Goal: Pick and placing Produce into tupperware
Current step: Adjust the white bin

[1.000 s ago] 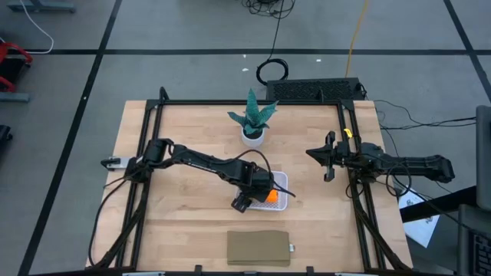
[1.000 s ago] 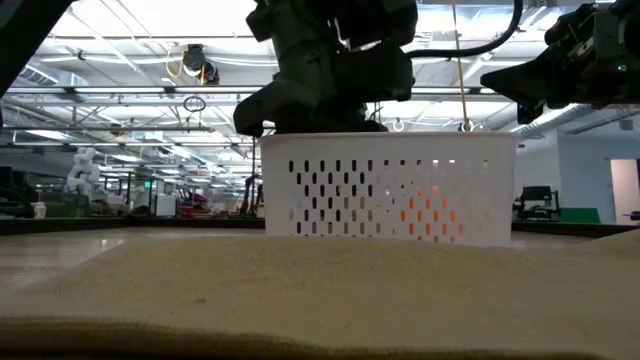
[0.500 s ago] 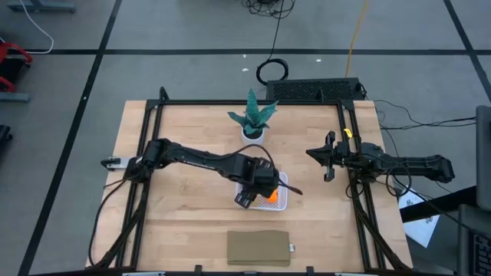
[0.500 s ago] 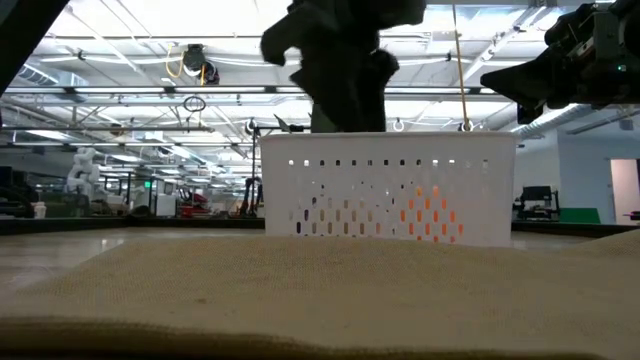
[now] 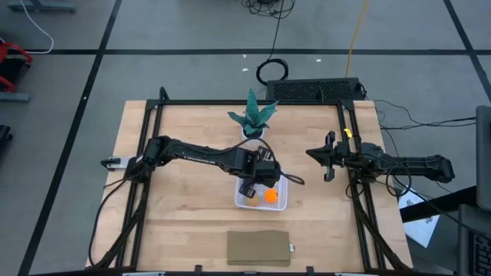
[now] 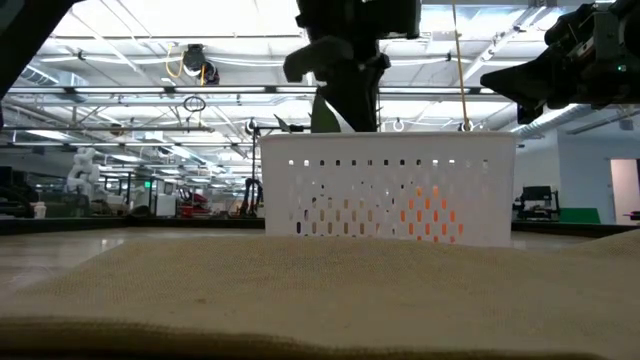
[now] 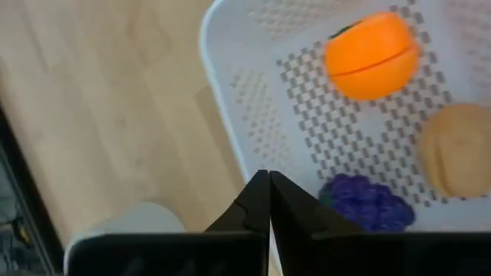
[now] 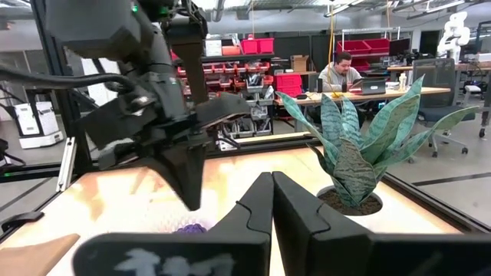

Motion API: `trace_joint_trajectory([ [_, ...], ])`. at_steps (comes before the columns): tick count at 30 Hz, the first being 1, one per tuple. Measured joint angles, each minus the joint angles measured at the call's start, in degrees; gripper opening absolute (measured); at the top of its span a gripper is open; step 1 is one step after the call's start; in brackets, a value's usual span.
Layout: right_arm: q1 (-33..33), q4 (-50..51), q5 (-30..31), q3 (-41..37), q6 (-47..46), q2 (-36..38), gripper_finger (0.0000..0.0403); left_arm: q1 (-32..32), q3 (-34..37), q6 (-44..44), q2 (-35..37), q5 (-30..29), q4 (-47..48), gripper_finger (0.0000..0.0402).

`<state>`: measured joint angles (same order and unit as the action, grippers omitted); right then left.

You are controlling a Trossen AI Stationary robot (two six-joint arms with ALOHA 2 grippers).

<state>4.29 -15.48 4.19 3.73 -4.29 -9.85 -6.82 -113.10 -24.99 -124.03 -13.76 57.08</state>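
The white tupperware (image 5: 263, 201) stands on the table's middle, toward the near edge. In the left wrist view its mesh bottom (image 7: 360, 130) carries all the produce: the orange ball (image 7: 372, 55), the tan-orange piece (image 7: 456, 149) and the dark purple lump (image 7: 368, 201). My left gripper (image 5: 257, 175) hangs shut and empty above the tupperware's far left corner, fingers (image 6: 345, 105) pointing down, clear of the rim (image 6: 388, 138). My right gripper (image 5: 330, 165) waits shut over the table's right side, holding nothing.
A green spiky plant in a white pot (image 5: 253, 121) stands just beyond the tupperware toward the far edge. A flat tan pad (image 5: 258, 247) lies by the near edge. A black frame (image 5: 349, 153) borders the table. A person (image 8: 341, 73) sits at a desk far behind.
My left gripper has risen out of the tupperware and gone a little toward the far edge, and its fingers have shut on nothing. The produce stays lying on the tupperware's bottom.
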Motion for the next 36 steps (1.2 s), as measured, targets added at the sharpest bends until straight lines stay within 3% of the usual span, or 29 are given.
trace_joint_trajectory([
  [11, 0.0, 0.8, 0.0, 0.0, 0.36, 0.0, 0.0, 4.06, 0.12, 7.98, 0.0, -2.95, 3.42, 0.0004],
  [15, 0.0, 0.8, 0.0, 0.0, 0.44, 0.0, 0.0, 4.93, 3.56, 10.13, -0.07, -3.01, 2.95, 0.0003],
  [22, 0.0, 0.85, 0.0, 0.0, 0.44, 0.0, 0.0, 5.01, 8.14, 11.11, -0.11, -4.81, 2.45, 0.0003],
  [36, 0.0, 0.8, 0.0, 0.0, 0.26, 0.0, 0.0, 3.55, 8.15, 13.51, -0.02, -4.28, 3.29, 0.0002],
])
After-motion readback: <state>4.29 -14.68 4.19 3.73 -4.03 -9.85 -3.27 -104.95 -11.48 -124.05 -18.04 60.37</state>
